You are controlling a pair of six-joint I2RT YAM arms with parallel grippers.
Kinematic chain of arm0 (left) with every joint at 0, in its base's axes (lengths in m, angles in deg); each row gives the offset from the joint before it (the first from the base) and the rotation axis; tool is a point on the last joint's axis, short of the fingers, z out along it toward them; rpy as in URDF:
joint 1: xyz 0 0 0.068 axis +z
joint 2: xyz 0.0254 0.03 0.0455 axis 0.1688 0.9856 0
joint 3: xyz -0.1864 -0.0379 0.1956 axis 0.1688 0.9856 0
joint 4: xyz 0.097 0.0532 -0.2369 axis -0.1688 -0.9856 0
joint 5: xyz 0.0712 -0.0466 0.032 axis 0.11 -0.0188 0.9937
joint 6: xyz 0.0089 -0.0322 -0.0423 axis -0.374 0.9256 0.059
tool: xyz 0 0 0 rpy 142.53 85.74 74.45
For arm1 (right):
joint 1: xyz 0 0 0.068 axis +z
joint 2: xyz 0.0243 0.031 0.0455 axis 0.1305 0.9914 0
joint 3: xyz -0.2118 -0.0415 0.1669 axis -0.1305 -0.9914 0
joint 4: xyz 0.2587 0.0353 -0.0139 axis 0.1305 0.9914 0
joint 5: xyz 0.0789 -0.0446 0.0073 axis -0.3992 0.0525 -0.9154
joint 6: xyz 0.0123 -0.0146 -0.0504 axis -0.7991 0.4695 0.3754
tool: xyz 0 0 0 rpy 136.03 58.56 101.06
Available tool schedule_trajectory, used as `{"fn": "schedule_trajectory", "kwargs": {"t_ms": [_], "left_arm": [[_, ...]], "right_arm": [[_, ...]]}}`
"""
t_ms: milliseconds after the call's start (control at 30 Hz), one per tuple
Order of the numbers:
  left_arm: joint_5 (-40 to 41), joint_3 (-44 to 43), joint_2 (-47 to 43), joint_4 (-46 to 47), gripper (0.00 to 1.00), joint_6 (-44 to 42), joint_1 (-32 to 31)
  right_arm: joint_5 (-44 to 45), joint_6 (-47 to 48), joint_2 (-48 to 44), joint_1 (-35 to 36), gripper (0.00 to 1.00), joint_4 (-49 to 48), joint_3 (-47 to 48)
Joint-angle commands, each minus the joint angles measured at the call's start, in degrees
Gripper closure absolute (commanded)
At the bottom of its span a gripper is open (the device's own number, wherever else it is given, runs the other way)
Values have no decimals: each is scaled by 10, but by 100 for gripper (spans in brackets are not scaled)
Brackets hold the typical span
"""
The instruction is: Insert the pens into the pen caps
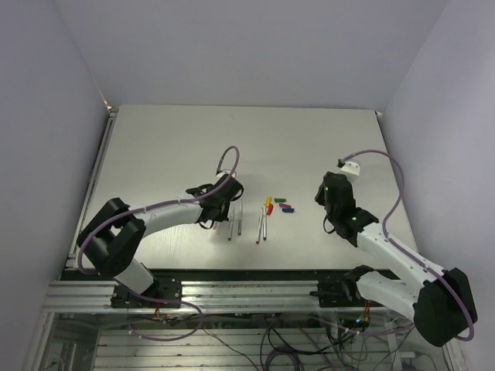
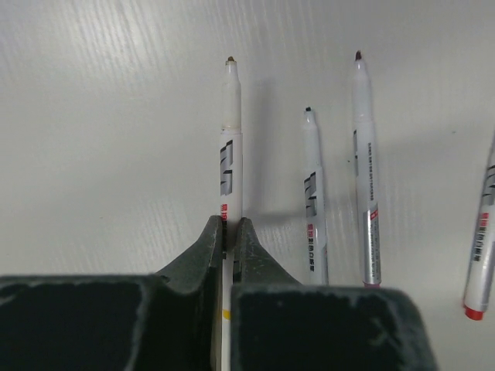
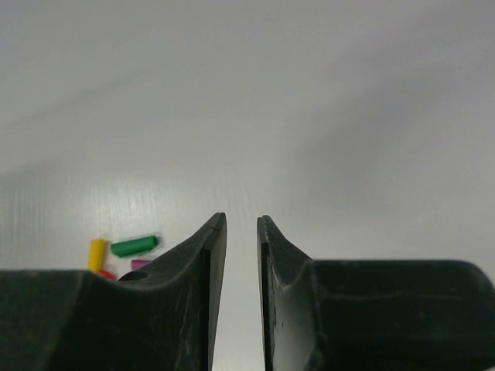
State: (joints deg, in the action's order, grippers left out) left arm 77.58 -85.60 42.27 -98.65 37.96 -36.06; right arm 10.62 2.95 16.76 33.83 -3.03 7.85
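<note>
1. Pinching a first pen looks like the step in hand: from above, the left gripper point(image 1: 219, 210) sits over the pens point(image 1: 240, 222), and the pen caps point(image 1: 278, 205) lie just beyond on the tabletop point(image 1: 232, 139).
2. Left wrist: its fingers are pressed onto one pen point(image 2: 230, 154); three more lie to its right.
3. Right wrist: the right gripper point(image 3: 241, 220) is narrowly parted and empty, the caps low to its left. Next it likely needs the matching cap, held steady for the tip.

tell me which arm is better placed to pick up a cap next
Right. The left gripper is shut on a pen, while the right gripper is empty, jaws slightly apart, with the caps close by in its wrist view.
</note>
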Motion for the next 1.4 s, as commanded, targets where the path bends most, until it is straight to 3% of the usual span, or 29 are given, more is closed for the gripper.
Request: {"fn": "schedule_trajectory", "kwargs": {"t_ms": [0,233,633,800,1133,1367], "left_arm": [[41,8,-48,21,93,4,7],[5,38,-65,64,93,17,30],[-41,107,-127,128,93,20,65],[-59,122,-145,142,93,17,77],[-65,140,-177,156,93,17,82],[-66,134,-172,150,93,19,83]], "right_arm": [[-89,14,42,16,77,-42,33],[-135,24,167,68,71,-42,103],[-146,8,329,135,74,-29,197],[-154,-5,368,143,74,-25,214],[-153,-23,402,151,62,-14,229],[-142,-28,411,151,62,-11,230]]}}
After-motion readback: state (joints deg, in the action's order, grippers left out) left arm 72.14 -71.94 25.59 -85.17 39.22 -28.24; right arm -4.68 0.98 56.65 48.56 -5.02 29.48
